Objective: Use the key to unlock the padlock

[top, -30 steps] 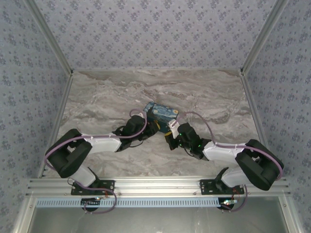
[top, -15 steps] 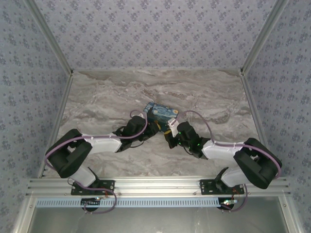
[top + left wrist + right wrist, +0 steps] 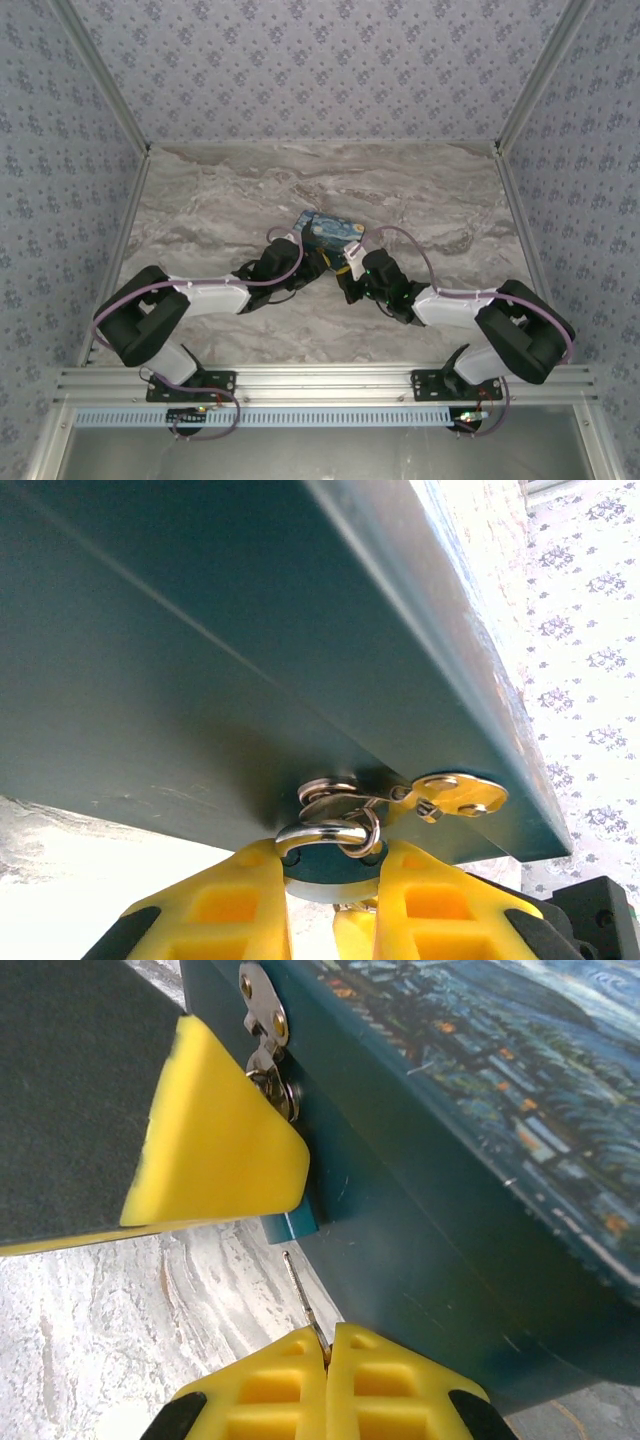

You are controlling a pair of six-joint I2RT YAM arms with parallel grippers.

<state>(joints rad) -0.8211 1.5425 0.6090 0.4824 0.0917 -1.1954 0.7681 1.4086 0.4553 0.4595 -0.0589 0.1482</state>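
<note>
Clamping one padlock [image 3: 330, 833], left gripper [image 3: 331, 878]; right gripper [image 3: 328, 1348] pinches one key [image 3: 303, 1296].

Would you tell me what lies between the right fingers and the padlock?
The key, pinched in the right fingers, reaches toward the padlock, in the right wrist view.

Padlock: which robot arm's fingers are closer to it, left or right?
Left. The left fingers clamp the padlock from both sides. The right fingers sit a short way off, pinching the key, whose tip points toward the padlock.
</note>
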